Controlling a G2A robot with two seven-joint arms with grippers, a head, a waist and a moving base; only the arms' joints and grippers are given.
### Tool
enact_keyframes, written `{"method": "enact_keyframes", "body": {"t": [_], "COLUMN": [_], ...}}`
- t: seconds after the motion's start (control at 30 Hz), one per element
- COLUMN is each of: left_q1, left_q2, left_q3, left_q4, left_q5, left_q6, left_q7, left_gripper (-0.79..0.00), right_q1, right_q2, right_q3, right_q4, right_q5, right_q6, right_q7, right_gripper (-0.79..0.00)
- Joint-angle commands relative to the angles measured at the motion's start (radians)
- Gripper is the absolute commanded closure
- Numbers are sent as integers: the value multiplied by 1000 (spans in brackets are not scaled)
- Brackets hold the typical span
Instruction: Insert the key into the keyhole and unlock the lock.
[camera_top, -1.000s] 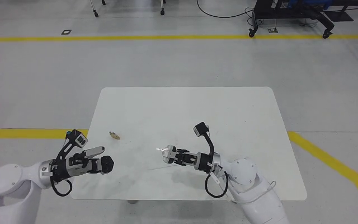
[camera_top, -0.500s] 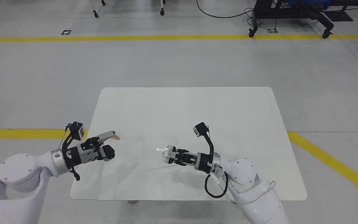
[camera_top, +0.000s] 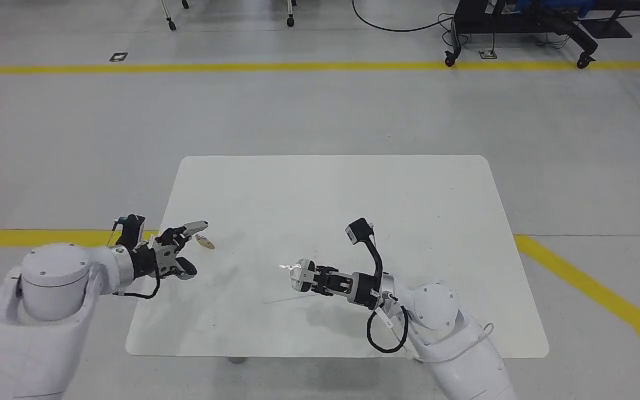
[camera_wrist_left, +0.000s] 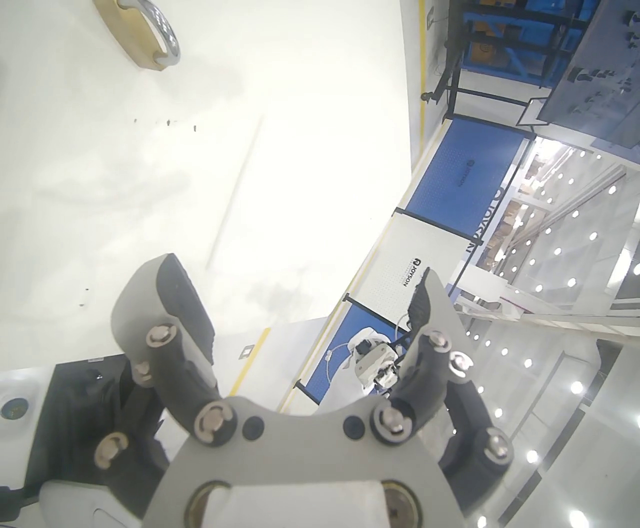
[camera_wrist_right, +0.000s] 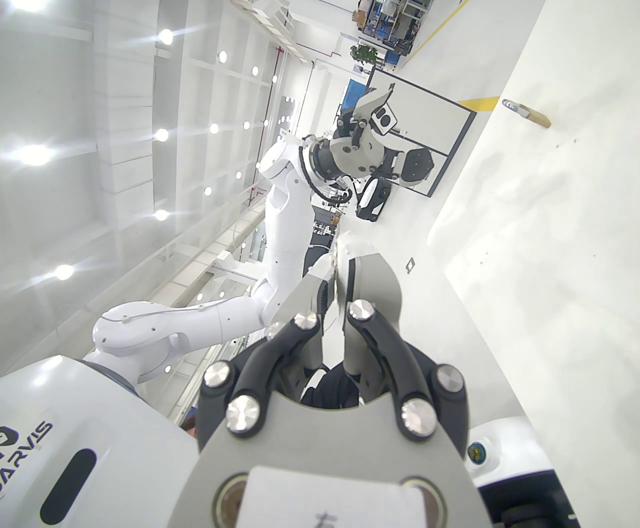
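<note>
Brass padlock (camera_wrist_left: 137, 37) lies crosswise, its steel shackle (camera_wrist_left: 164, 31), plain in the left wrist view, toward the table's (camera_top: 400, 200) left edge. Left gripper (camera_wrist_left: 297, 280) gapes; right gripper (camera_wrist_right: 336, 260) pinches the key (camera_top: 289, 268).

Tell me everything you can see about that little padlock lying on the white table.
The padlock is small, with a brass-coloured body and a silvery curved shackle that looks like polished metal. It lies flat on the white table, near its edge on the robot's left. Nothing touches it: the open left gripper hangs close by but apart. Its keyhole cannot be made out.
</note>
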Motion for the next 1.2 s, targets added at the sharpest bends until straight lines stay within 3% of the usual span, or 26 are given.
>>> {"method": "enact_keyframes", "body": {"t": [0.0, 0.13, 0.27, 0.4, 0.53, 0.6, 0.77, 0.9, 1.07, 1.17], "left_q1": [0, 35, 31, -34, -169, -234, -387, -476, -542, -573], "left_q2": [0, -5, -8, -6, 2, 3, 3, -6, -13, -19], "left_q3": [0, 40, 110, 176, 238, 287, 455, 553, 628, 665], "left_q4": [0, -87, -120, -66, 89, 189, 362, 423, 477, 505], "left_q5": [0, 158, 262, 336, 350, 321, 307, 261, 196, 183], "left_q6": [2, 82, 153, 181, 282, 262, 272, 305, 324, 359], "left_q7": [0, 273, 369, 338, 118, 83, 93, 126, 146, 180], "left_gripper": [-785, -785, -785, -785, -785, -785, -785, -785, -677, -551], "right_q1": [0, 0, 0, 0, 0, 0, 0, 0, 0, 0], "right_q2": [0, 0, 0, 0, 0, 0, 0, 0, 0, 0], "right_q3": [0, 0, 0, 0, 0, 0, 0, 0, 0, 0], "right_q4": [0, 0, 0, 0, 0, 0, 0, 0, 0, 0], "right_q5": [0, 0, 0, 0, 0, 0, 0, 0, 0, 0], "right_q6": [0, 0, 0, 0, 0, 0, 0, 0, 0, 0], "right_q7": [0, 0, 0, 0, 0, 0, 0, 0, 0, 0], "right_gripper": [0, 0, 0, 0, 0, 0, 0, 0, 0, 0]}}
